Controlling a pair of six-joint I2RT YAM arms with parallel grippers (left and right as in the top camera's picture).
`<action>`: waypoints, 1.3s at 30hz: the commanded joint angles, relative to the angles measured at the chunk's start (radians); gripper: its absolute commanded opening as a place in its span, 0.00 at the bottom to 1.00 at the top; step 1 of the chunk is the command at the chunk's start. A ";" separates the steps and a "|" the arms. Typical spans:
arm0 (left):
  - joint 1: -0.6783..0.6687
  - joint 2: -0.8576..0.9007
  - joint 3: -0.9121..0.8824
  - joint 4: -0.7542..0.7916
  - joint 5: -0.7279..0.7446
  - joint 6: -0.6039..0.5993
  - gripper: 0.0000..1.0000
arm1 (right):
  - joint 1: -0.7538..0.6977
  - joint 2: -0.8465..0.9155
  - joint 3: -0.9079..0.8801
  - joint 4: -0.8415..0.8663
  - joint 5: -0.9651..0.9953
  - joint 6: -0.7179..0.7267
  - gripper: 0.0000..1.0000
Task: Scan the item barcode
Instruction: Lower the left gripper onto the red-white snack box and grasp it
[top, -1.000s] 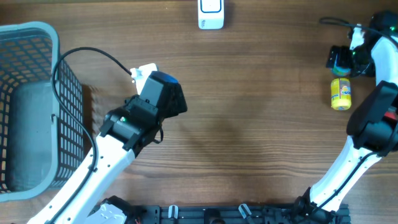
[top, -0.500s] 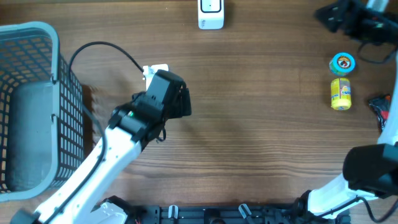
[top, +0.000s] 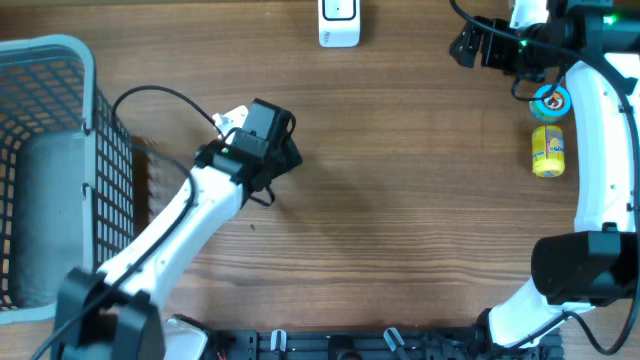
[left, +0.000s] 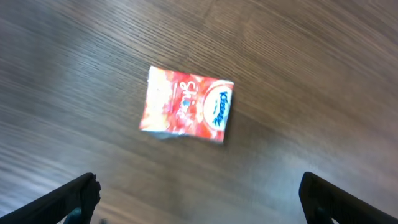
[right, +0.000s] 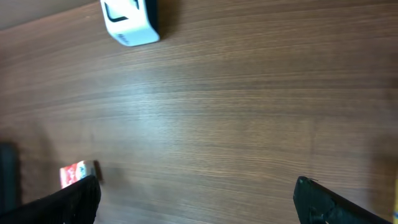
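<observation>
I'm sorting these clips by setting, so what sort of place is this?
Probably a mock shop checkout on a wooden table: a plastic shopping basket at the left, a white device that looks like a barcode scanner at the far edge, and small packaged goods such as a red tissue pack.

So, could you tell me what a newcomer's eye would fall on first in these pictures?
The red tissue packet stands out, lying flat on the wooden table just ahead of the open left gripper. Next come the mesh basket at the table's left edge and the yellow container lying on the right. A white scanner sits at the far edge.
</observation>
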 joint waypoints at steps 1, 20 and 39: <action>0.002 0.111 -0.006 0.034 0.030 -0.097 1.00 | -0.003 0.015 0.000 -0.016 0.053 0.020 1.00; 0.076 0.302 -0.006 0.090 -0.005 0.058 1.00 | -0.003 0.015 0.000 -0.037 0.052 0.047 1.00; 0.104 0.428 -0.006 0.179 0.064 0.034 0.83 | -0.003 0.015 0.000 -0.041 0.052 0.047 1.00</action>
